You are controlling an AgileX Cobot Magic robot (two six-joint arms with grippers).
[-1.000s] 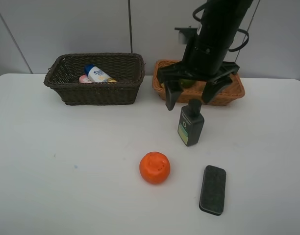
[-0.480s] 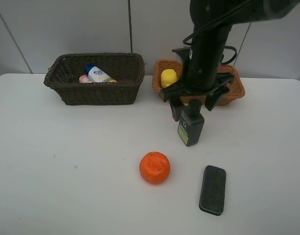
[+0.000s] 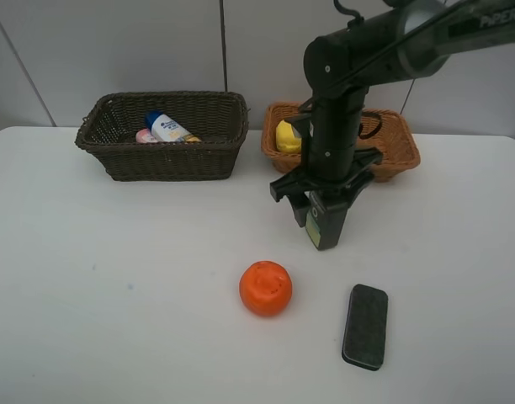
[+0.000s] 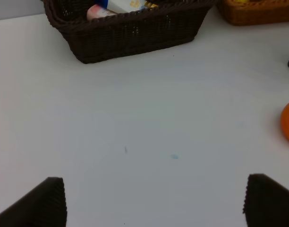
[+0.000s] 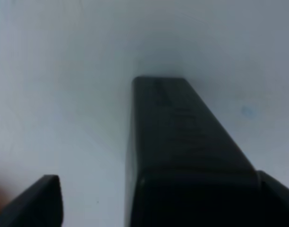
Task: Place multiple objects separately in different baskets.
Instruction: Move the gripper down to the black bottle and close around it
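Exterior high: right fingers (image 3: 297, 206) straddle the dark green bottle (image 3: 326, 231) at one o'clock of the orange (image 3: 266, 288), gap showing, poised to clamp; left fingers (image 4: 45, 203) out of frame, wide, empty.

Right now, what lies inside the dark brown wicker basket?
A white blue-capped bottle and a pink item beside it. The front wall of the dark brown wicker basket hides their lower parts and anything deeper.

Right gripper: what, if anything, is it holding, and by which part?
Nothing gripped: the right gripper straddles the dark green bottle at its top end, one finger clear of it.
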